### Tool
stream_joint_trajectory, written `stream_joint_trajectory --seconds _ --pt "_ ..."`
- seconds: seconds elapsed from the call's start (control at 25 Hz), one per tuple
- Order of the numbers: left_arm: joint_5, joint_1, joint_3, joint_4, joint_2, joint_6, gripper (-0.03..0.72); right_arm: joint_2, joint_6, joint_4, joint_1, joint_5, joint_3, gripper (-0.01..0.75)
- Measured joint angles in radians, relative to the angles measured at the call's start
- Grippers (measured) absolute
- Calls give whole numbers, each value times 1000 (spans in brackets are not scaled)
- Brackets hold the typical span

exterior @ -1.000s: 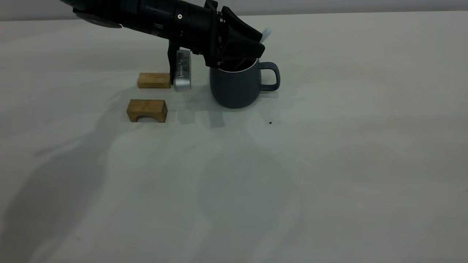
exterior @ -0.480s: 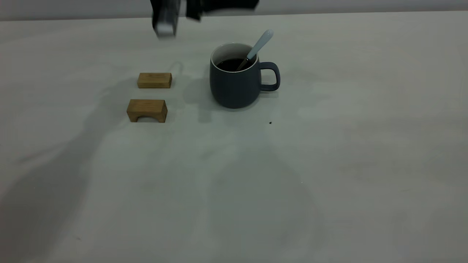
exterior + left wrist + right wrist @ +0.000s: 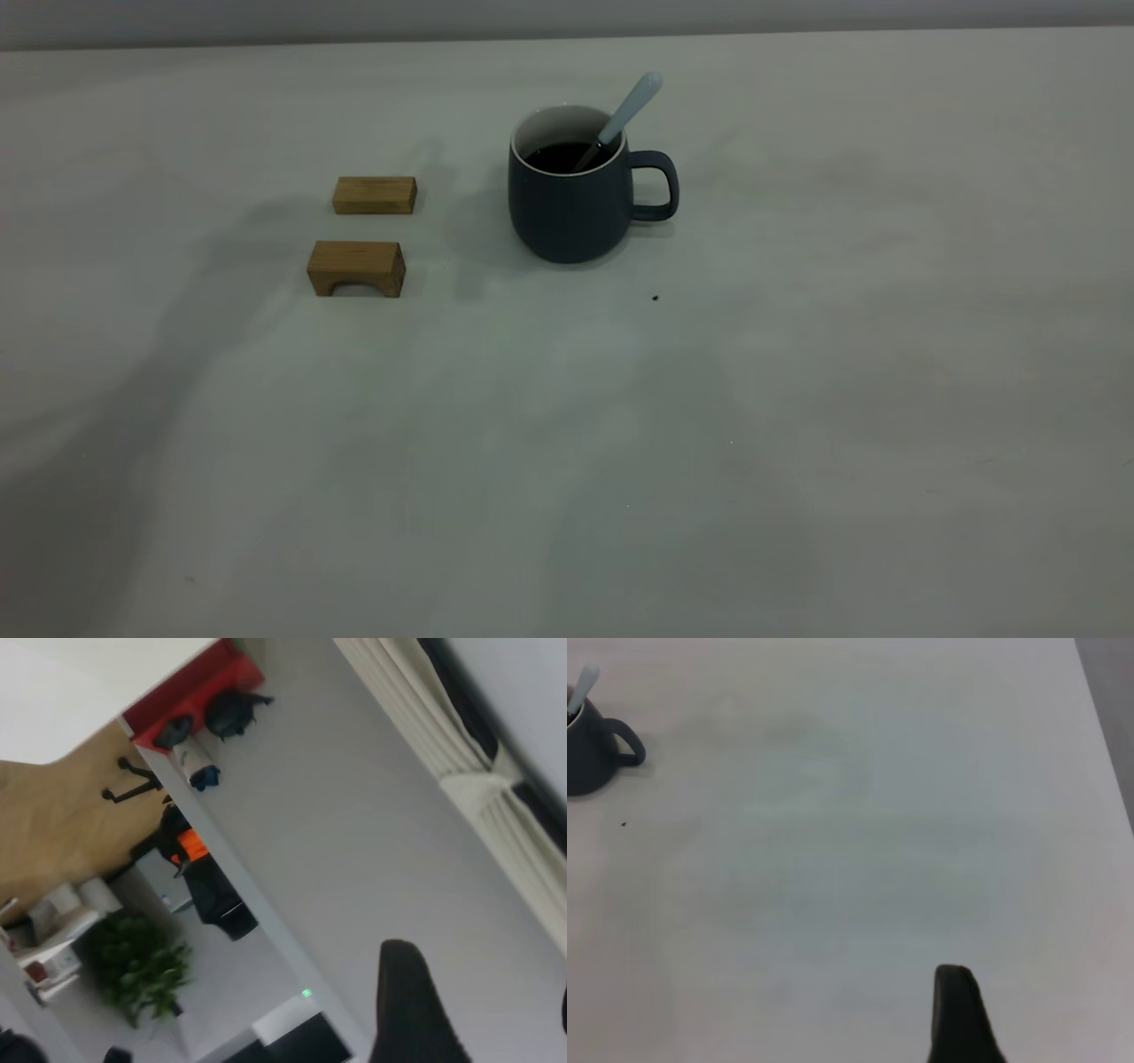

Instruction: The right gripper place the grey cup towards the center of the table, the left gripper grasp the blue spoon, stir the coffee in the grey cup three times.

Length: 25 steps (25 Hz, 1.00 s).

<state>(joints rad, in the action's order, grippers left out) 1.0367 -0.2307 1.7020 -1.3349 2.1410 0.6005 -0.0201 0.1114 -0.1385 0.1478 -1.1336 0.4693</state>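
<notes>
The grey cup (image 3: 569,202) stands upright on the bench (image 3: 797,399), handle toward the right arm's side. The blue spoon (image 3: 623,116) leans in the coffee (image 3: 563,157), handle up toward that side. Both tools are open.

The exterior cam sits high above the table (image 3: 797,399), looking steeply down on it fairly close, with the cup (image 3: 567,208) upper middle. The right wrist cam looks down on the same table from farther off; one finger (image 3: 961,1014) pokes into the edge, and the cup (image 3: 594,753) sits well away from it. The left wrist cam points off into the room past its own finger (image 3: 412,1005), sharing nothing.
</notes>
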Motion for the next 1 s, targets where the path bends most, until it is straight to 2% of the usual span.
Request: stream_joint_trajectory --seconds 0.12,0.2,0.36,0.48,0.64,0.84,1.0 --pt "16 1 -2 58 -76 -123 483 0 0 0 0 0 0 510" --pt "17 9 -4 141 -134 -300 483 0 0 0 0 0 0 510" --pt "-20 59 -6 368 -280 -645 483 0 0 -1 0 0 0 510" --pt "-4 108 -7 558 -394 -806 483 0 0 -1 0 0 0 510" --pt "129 186 -7 760 -495 -819 483 0 0 -1 0 0 0 510" --pt "132 300 -30 1006 -524 -718 483 0 0 -1 0 0 0 510" --pt "132 341 -108 1109 -579 -699 483 0 0 -1 0 0 0 510"
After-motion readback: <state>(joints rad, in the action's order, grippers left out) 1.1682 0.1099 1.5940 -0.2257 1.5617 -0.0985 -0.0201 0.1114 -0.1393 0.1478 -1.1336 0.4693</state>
